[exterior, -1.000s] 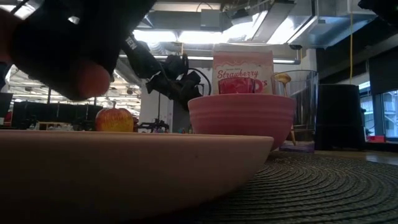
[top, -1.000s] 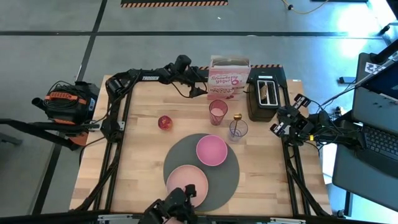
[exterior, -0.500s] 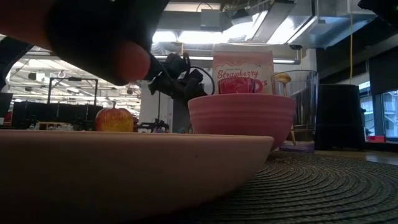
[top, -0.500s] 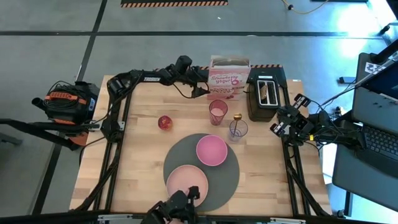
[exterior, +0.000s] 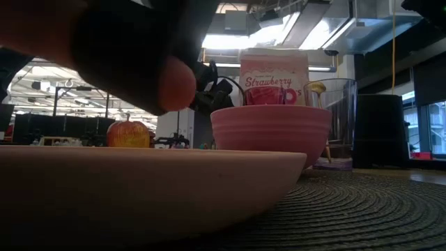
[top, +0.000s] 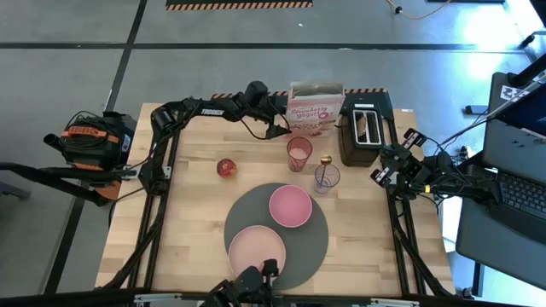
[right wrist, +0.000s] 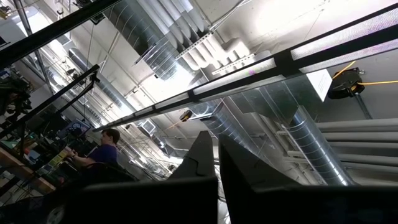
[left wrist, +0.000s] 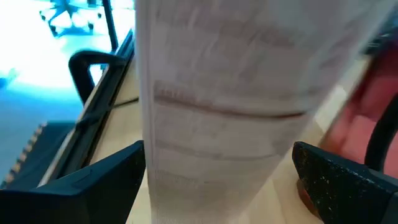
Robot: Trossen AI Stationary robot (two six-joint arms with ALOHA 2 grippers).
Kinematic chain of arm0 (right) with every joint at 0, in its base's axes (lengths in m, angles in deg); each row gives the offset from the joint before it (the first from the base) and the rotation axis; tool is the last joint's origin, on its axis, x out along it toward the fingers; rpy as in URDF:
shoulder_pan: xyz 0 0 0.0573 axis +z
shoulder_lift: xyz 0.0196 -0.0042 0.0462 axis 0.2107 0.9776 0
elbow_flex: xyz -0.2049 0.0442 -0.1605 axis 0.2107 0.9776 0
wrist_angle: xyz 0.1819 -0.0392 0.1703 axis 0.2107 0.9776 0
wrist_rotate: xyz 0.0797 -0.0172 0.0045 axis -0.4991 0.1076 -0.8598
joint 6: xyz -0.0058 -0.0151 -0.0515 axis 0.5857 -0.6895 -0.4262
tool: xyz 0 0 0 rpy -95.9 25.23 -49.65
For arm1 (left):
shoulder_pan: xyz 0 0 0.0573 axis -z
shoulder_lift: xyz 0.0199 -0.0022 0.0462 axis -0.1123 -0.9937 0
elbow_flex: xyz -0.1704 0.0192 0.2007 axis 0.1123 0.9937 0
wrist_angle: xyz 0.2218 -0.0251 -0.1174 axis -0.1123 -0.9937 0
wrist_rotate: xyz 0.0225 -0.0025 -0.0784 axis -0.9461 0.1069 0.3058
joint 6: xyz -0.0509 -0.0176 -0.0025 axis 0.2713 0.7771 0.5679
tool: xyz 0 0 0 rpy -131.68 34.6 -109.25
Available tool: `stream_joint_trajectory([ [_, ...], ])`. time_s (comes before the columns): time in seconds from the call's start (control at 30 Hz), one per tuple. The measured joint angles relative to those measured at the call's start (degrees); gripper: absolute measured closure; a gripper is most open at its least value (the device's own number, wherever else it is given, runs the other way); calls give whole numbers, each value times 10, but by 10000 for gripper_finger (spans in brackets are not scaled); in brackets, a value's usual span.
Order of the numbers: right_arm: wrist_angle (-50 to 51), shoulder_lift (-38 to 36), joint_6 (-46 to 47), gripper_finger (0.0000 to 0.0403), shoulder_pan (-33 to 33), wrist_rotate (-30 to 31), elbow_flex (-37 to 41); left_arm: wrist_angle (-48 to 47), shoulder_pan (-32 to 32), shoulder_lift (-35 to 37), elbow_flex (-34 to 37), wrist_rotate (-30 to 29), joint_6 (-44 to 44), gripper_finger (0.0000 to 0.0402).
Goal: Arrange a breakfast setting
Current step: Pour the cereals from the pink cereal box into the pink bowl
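Observation:
The pink-and-white cereal box stands at the table's far edge, next to a black toaster with brown toast in its slot. My left gripper reaches along the far edge and is open around the box's left end. The pink tumbler, the clear glass with the small spoon in it, and the red apple stand on the table. The pink bowl and the larger pink plate sit on the round dark-grey mat. My right gripper waits at the table's right edge, shut and pointing up. My left gripper has the cereal box between its two open fingers, one at each broad face, at the narrow left side panel. The fingers come level from the table's left. The box stands upright; whether its base rests on the table I cannot tell.
A dark shape with a flesh-coloured end, apparently a person's gloved hand, hangs over the plate close to the low camera; it shows at the near edge in the high view. A laptop stands off the table's right side.
My left gripper has moved a little toward the table's right edge with the cereal box. The dark hand-like shape at the near edge has drawn back toward that edge.

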Motion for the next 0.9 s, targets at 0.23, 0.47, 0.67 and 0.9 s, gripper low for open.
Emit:
stream_joint_trajectory([
  [0.23,0,0,0,403,0,1,0,6,8,0,-2,-58,8,7],
  [0.47,3,0,0,403,0,1,0,3,23,0,-2,-73,9,7],
  [0.67,3,0,0,403,0,1,0,4,32,0,-2,-80,16,14],
  [0.9,3,0,0,403,0,1,0,-8,31,0,-2,-78,22,53],
])
